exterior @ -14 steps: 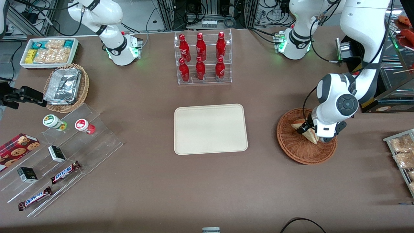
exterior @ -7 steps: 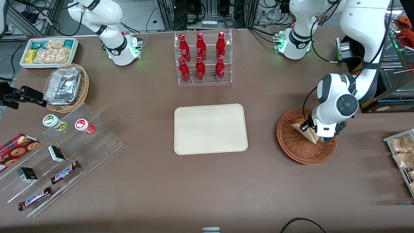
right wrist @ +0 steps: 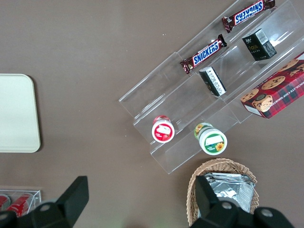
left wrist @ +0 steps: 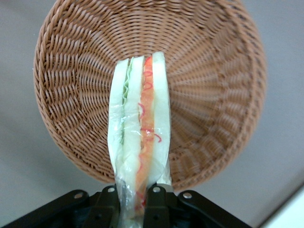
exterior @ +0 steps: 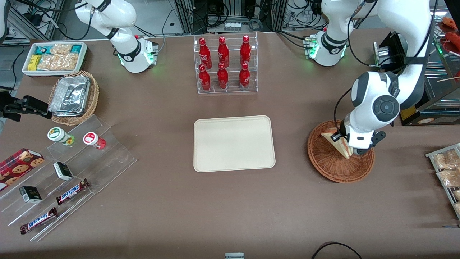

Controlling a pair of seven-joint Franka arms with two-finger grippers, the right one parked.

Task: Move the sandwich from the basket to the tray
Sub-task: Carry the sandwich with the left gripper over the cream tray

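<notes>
Raised since a second ago, the sandwich [exterior: 337,143] now hangs clear above the basket [exterior: 332,169] floor, its pale point higher than before. The claw [left wrist: 135,199] is clamped narrowly on the wedge's wide end — bread faces against the fingers [left wrist: 154,194], filling edge showing between them — so the slices stay pressed together rather than splay. Directly beneath the claw lies the basket bowl; its rim appears already cleared. The tray [exterior: 201,144] sits well apart from the claw, toward the parked arm's end, with bare tabletop between — an unobstructed run, in my judgement.
</notes>
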